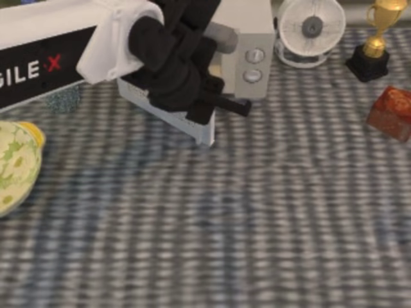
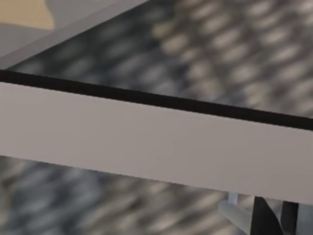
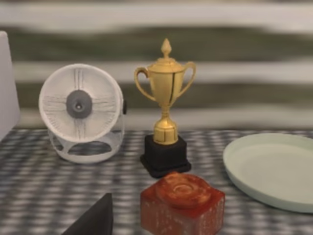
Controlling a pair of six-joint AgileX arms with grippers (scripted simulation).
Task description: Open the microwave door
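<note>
The light grey microwave (image 1: 253, 25) stands at the back middle, its two silver knobs (image 1: 254, 65) facing forward. The microwave door (image 1: 192, 128) is swung partly out, its free edge nearest the table's front. My left arm reaches over it from the upper left. My left gripper (image 1: 241, 106) sits by that free edge, just left of the knob panel. In the left wrist view the door's top edge (image 2: 156, 142) fills the middle as a broad grey band. Below it my left gripper (image 2: 278, 220) is shut on the pale door handle (image 2: 239, 215). My right gripper (image 3: 98, 220) is parked outside the top view.
A round white fan (image 1: 311, 29) and a gold trophy (image 1: 376, 38) stand right of the microwave. A red block (image 1: 392, 112) lies at the right edge and a green-yellow bowl (image 1: 16, 163) at the left edge. A pale plate (image 3: 274, 169) lies beside the red block (image 3: 183, 203).
</note>
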